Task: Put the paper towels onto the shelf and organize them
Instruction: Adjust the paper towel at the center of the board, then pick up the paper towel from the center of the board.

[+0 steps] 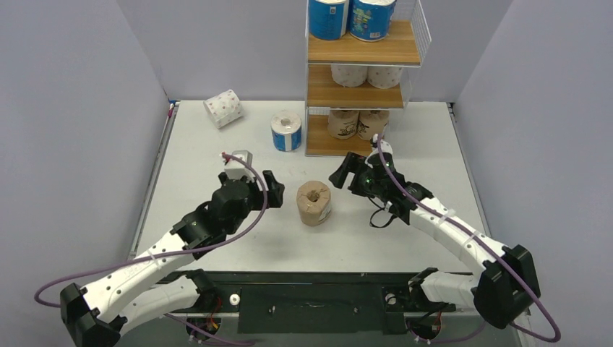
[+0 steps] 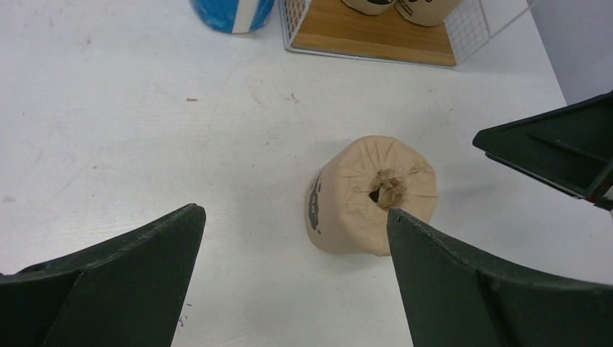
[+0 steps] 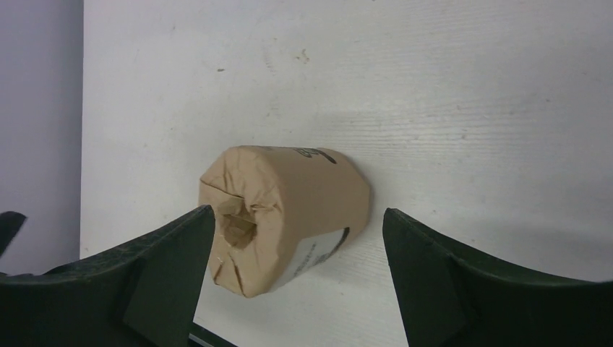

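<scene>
- We see one brown kraft roll [image 1: 314,202] alone near the middle of the table [image 1: 434,144], its crimped end with the core hole turned up toward the top camera.
- The left gripper [image 1: 273,189] sits at about 9 o'clock of that roll, near it but not touching. Its jaws are spread wide with nothing between them.
- The right gripper [image 1: 343,170] is at about 2 o'clock of the same roll, also apart from it. Its jaws gape as well and carry nothing.
- In both wrist views we find the kraft roll ahead of the parted fingers, not pinched by them.
- The shelf [image 1: 361,52] stands at 12 to 1 o'clock on the table, against the far edge.
- Its top board carries two blue rolls [image 1: 329,18], side by side and upright.
- The middle board holds two white rolls [image 1: 349,74], and the bottom board two brown rolls [image 1: 343,123], each pair side by side.
- A blue-wrapped roll [image 1: 286,130] stands on the table at 11 o'clock of the kraft roll, just left of the shelf's foot.
- A white roll with pink dots [image 1: 223,108] lies on its side farther out at 10 o'clock, near the far left corner.
</scene>
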